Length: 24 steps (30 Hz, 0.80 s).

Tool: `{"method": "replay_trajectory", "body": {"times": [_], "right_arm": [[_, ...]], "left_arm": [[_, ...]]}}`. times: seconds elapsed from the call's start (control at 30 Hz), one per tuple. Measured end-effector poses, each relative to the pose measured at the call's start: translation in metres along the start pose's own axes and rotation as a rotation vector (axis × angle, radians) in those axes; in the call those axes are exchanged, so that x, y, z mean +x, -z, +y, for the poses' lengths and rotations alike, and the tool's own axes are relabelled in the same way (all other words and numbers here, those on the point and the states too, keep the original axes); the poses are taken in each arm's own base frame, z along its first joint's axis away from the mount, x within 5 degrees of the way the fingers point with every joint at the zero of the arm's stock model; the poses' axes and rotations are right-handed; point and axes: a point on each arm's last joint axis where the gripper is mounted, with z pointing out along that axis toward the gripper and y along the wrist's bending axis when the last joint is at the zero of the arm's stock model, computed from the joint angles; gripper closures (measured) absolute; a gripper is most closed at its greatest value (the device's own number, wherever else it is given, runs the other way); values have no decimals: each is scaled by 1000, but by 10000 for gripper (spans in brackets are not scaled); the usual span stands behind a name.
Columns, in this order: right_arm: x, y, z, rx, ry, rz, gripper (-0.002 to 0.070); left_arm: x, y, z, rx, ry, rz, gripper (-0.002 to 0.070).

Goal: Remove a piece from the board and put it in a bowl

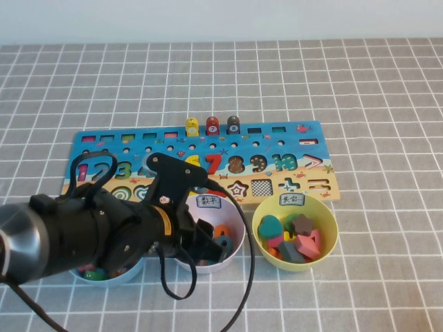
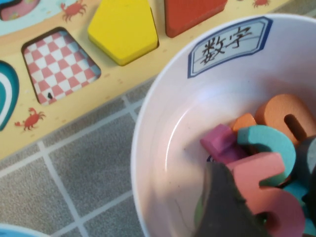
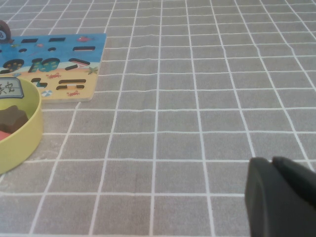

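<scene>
The pink piece [image 2: 261, 182], a thick digit 5, lies inside the pale pink-white bowl [image 2: 158, 148] on top of other number pieces. My left gripper [image 2: 264, 207] hangs in that bowl [image 1: 239, 232], open. One dark finger [image 2: 217, 207] touches the piece's side, and the other finger sits at the frame's edge with a gap to the piece. In the high view my left gripper [image 1: 211, 245] reaches down into the bowl in front of the board [image 1: 291, 149]. My right gripper [image 3: 271, 160] is shut over bare tablecloth, away from the board [image 3: 94, 54].
A yellow-green bowl [image 1: 332, 228] of shape pieces stands right of the pink-white one. A light blue bowl [image 1: 104, 277] shows under my left arm. A yellow 6 [image 1: 194, 164] and a red 7 [image 1: 213, 163] sit in the board.
</scene>
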Motion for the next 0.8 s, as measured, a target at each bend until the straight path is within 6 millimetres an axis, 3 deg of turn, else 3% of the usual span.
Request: {"method": "replay_trajectory", "body": {"times": [0.2,0.43,0.5,0.57,0.67,0.8], "right_arm": [[0,0,0,0,0,0,694],[0,0,0,0,0,0,694],[0,0,0,0,0,0,694],[0,0,0,0,0,0,694],[0,0,0,0,0,0,694],[0,0,0,0,0,0,694]], "left_arm": [[-4,10,-1,9,35,-23,285],[-13,45,-1,14,40,-84,274],[-15,66,0,23,35,-143,309],[-14,87,0,35,34,-210,392],[-3,116,3,47,27,-296,580],[18,148,7,56,20,-383,656]]}}
